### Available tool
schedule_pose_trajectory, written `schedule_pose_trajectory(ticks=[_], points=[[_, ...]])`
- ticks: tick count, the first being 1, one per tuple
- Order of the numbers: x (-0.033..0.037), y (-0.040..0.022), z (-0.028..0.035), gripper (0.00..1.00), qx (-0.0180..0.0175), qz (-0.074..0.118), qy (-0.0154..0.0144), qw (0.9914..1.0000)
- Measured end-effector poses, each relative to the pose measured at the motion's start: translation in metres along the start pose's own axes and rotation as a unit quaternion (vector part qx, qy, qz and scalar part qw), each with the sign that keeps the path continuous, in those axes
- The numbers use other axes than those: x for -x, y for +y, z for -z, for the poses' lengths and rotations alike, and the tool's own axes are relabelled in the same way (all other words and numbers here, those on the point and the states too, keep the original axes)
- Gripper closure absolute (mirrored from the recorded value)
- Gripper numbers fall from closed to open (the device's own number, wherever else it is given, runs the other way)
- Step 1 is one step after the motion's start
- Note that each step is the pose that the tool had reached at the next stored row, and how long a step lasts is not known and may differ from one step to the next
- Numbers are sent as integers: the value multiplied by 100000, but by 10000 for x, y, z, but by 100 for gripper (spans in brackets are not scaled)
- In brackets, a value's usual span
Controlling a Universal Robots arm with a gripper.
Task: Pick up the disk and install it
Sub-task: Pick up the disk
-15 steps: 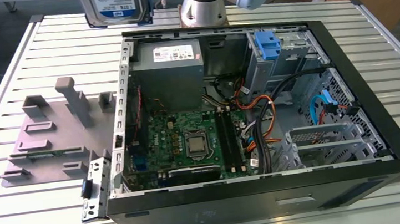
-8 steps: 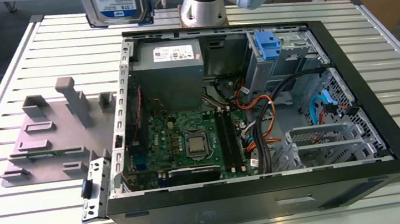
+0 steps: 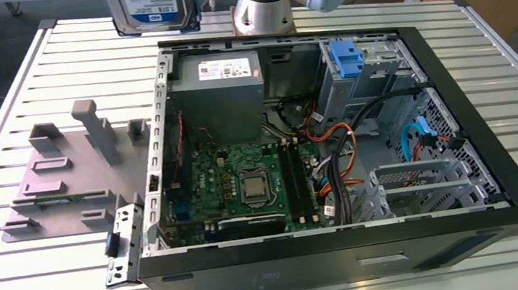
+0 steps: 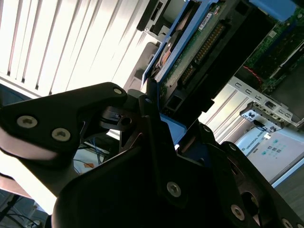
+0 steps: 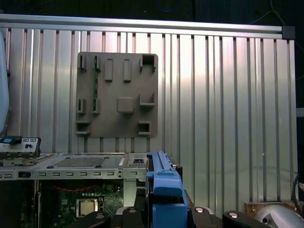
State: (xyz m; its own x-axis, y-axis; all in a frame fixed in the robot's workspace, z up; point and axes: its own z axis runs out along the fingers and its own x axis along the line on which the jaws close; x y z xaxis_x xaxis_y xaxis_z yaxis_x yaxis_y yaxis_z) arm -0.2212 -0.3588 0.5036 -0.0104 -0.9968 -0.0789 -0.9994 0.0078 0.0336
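Note:
The disk (image 3: 150, 8) hangs in the air above the table's far edge in the exterior view, its white-and-blue label facing the camera. In the second wrist view the disk (image 4: 190, 52) shows edge-on, circuit-board side and blue bracket visible, with my gripper (image 4: 166, 128) shut on it between black fingers (image 4: 152, 109). In the first wrist view the disk's blue bracket (image 5: 164, 190) stands upright between the gripper's fingers (image 5: 137, 211), above the open case's edge.
An open computer case (image 3: 494, 185) lies on the slatted metal table (image 3: 42, 283), holding a grey power-supply box (image 3: 219, 84), a motherboard (image 3: 243, 183) and a blue drive-bay latch (image 3: 346, 56). A grey fixture plate (image 3: 61, 187) sits beside the case. The arm's base (image 3: 262, 11) stands behind it.

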Motion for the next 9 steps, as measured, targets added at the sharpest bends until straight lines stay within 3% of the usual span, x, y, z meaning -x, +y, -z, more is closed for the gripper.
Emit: schedule_pose_trajectory(ticks=[9], points=[[2,-26,1,63,1,-3,8,100000]])
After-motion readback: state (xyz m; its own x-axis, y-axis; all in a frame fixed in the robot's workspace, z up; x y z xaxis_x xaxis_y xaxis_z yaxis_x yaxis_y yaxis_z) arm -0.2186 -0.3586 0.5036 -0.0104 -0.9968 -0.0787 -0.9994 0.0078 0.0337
